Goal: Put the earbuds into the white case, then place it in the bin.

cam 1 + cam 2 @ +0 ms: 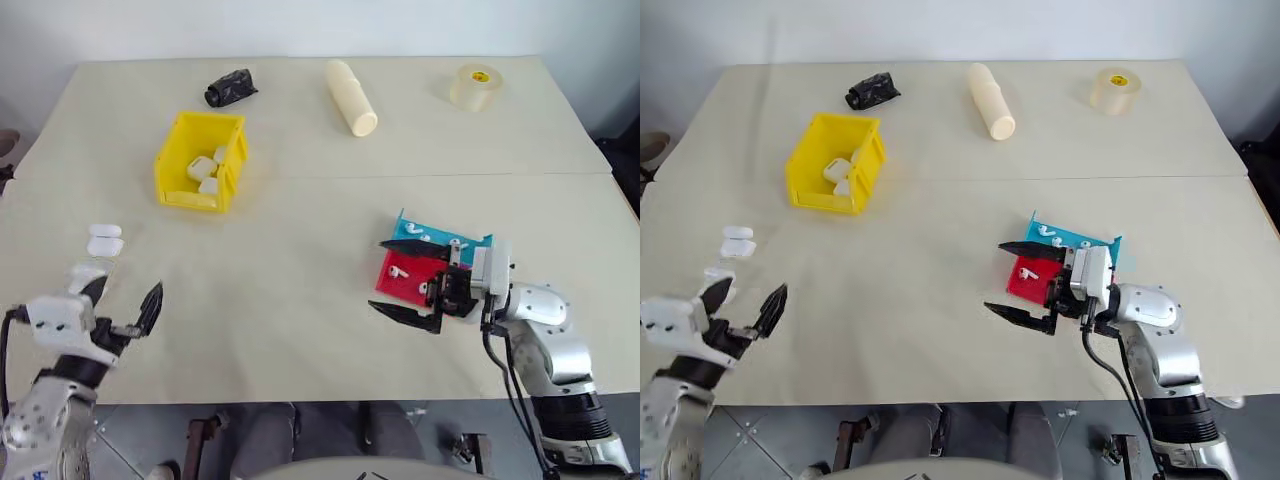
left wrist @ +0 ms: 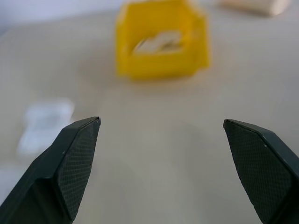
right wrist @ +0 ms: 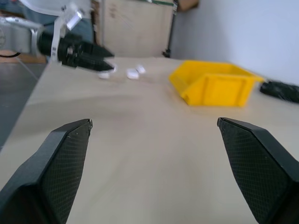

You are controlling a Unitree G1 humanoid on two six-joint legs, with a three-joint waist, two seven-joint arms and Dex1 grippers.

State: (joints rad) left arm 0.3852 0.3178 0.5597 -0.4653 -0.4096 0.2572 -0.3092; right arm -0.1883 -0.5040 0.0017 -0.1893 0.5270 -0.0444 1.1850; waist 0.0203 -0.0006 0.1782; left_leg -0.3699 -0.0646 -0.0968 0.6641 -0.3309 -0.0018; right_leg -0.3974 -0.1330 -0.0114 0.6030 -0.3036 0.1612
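Cases (image 1: 104, 240) lie just beyond left fingers (image 1: 152, 306), apart.

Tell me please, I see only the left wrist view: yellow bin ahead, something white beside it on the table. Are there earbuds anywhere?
Observer: Yes. Loose earbuds lie on a red tray and a teal tray, at the robot's right.
Operator: Where is the right gripper?
Observer: The right gripper hovers over those trays, its fingers wide apart and holding nothing.
Operator: What is the white thing near my fingers?
Observer: White cases lie on the table ahead of the left gripper, which is open and apart from them.
Operator: Is the bin empty?
Observer: No, the yellow bin already holds several white cases.
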